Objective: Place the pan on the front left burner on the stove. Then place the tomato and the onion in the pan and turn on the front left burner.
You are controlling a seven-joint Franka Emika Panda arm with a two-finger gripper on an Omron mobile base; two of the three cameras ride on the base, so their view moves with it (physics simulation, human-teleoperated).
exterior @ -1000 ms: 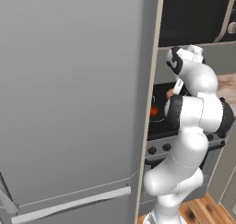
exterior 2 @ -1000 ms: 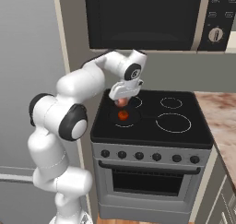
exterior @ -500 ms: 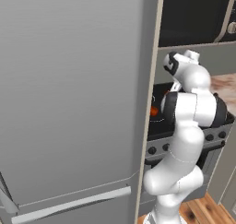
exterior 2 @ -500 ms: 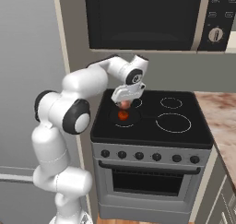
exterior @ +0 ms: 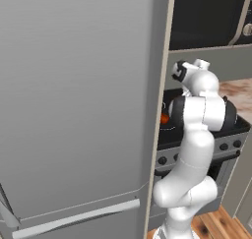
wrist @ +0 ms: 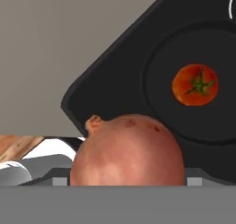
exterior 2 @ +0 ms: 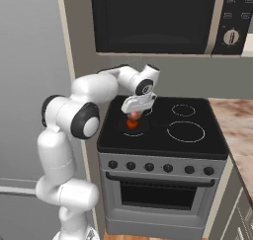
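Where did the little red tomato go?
The small bright red tomato lies inside the shallow round black pan on the black glass stove, at its front left; the big brownish onion is nearby.

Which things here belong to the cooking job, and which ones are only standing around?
Belong: shallow round black pan; small red tomato in it; round brownish-orange onion; black glass stove with black knobs.
Only around: tall grey fridge; black microwave; mottled brown counter.
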